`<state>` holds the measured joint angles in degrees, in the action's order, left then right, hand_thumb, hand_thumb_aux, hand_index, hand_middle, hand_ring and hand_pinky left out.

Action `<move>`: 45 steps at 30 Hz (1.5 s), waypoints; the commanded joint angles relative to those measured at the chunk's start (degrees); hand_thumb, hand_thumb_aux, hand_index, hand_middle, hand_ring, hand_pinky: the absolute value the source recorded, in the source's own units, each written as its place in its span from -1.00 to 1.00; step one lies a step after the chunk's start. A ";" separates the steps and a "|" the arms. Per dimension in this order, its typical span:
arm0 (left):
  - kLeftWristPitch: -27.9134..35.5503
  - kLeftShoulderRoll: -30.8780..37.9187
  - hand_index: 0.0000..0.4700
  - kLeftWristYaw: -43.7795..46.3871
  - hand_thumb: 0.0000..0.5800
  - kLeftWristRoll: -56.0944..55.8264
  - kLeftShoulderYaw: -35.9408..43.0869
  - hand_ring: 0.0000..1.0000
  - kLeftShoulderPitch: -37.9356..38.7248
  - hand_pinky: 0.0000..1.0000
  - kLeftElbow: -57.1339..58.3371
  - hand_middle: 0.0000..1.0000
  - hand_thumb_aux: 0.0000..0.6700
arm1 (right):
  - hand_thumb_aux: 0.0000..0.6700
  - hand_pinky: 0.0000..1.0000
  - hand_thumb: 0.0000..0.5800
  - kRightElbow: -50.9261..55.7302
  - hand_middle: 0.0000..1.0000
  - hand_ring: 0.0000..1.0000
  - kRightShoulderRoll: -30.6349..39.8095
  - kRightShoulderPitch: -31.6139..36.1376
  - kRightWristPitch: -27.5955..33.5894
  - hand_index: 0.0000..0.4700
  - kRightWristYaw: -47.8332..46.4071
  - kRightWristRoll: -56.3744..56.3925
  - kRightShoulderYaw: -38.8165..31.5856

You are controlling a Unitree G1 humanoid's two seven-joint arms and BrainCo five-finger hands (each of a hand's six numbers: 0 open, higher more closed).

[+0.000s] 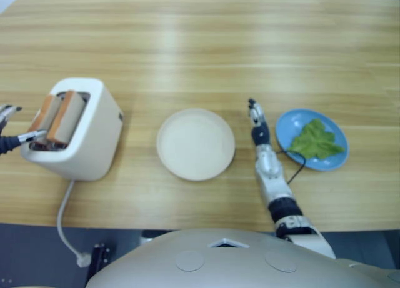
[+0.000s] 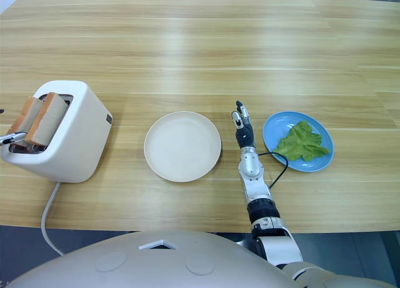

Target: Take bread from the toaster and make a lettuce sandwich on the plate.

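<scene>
I see the counter (image 1: 200,44) with the toaster (image 1: 94,144) on the left, the empty plate (image 1: 195,144) in the centre and the lettuce (image 1: 315,140) on the right. Two bread slices (image 1: 62,116) stand in the toaster, long axes roughly near-to-far. My left hand (image 1: 7,141) is just left of them, fingers apart, nearer than my right hand (image 1: 259,135), which has its fingers straight and empty.

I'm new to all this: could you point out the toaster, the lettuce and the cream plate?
toaster (image 2: 75,144), right eye view, white side wall.
lettuce (image 2: 301,142), right eye view, middle of the leaf.
cream plate (image 2: 182,145), right eye view, bare centre.
</scene>
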<state>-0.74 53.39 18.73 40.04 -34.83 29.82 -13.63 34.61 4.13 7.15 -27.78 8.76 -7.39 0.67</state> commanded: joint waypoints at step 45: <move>23.42 -26.42 0.96 -6.84 1.00 -63.09 5.65 1.00 -36.07 1.00 -29.29 1.00 1.00 | -1.00 -1.00 -1.00 -0.36 -1.00 -1.00 -1.45 -0.56 3.00 -1.00 -0.50 1.47 0.47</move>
<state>19.32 30.15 13.99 -21.09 -36.64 -6.46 -40.64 33.34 2.74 6.12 -25.62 7.92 -6.20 0.69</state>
